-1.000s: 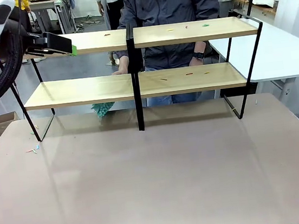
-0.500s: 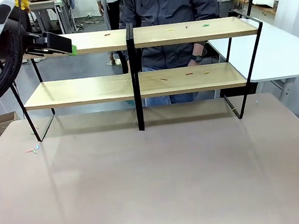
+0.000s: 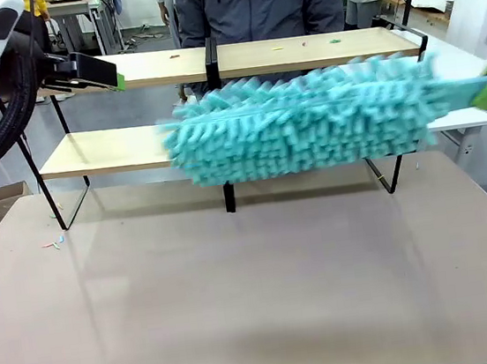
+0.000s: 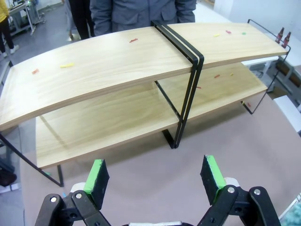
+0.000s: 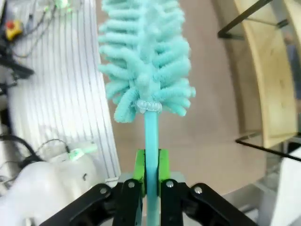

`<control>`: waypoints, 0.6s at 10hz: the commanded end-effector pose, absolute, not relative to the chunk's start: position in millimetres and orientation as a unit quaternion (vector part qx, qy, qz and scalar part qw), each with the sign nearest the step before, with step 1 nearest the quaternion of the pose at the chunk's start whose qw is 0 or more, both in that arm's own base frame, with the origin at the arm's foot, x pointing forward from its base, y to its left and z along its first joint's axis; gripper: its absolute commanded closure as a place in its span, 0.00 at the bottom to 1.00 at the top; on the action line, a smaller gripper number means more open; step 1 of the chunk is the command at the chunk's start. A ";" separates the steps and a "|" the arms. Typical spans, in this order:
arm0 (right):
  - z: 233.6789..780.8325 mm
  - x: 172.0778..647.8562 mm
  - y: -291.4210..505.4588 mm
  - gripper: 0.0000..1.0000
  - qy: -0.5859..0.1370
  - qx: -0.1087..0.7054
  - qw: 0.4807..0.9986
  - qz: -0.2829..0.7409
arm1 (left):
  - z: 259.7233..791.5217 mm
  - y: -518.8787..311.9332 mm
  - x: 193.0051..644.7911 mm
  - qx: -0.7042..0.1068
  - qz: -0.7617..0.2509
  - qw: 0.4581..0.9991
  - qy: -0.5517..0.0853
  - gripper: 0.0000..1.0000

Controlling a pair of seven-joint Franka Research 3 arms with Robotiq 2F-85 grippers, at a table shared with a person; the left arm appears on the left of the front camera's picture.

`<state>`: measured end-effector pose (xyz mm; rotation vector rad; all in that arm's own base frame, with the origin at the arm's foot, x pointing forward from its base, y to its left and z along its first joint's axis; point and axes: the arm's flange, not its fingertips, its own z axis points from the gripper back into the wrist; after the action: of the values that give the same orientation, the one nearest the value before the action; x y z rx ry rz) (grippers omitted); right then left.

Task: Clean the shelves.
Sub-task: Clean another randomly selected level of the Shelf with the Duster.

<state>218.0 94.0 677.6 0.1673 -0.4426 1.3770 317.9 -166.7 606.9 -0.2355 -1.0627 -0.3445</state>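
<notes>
Now our right jaws pinch the teal duster (image 3: 307, 121) by its handle before the shelves (image 3: 316, 50); our left jaws stand wide and empty.

grey floor (image 3: 101, 111), white side table (image 3: 465, 66)

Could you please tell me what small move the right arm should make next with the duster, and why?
Probably carry the duster toward the shelves and lay its head on the top board. The right gripper is shut on the handle, but the head hangs over the table, short of the shelves, while coloured scraps lie on the top board's right half.
</notes>
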 end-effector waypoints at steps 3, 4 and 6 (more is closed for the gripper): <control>668.6 188.0 70.2 0.88 -0.216 0.113 0.763 0.599 | 607.2 -166.8 318.1 -0.109 -0.163 0.841 -0.504 0.00; 668.3 190.0 72.9 0.88 -0.232 0.117 0.785 0.562 | 607.2 -166.8 318.1 -0.109 -0.163 0.841 -0.504 0.00; 693.7 245.1 109.9 0.88 -0.296 0.141 0.876 0.354 | 607.2 -166.8 318.1 -0.109 -0.163 0.841 -0.504 0.00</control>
<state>210.5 80.8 681.8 0.2857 -0.5166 1.0359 317.7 -167.1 606.8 -0.2353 -1.0626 -0.3453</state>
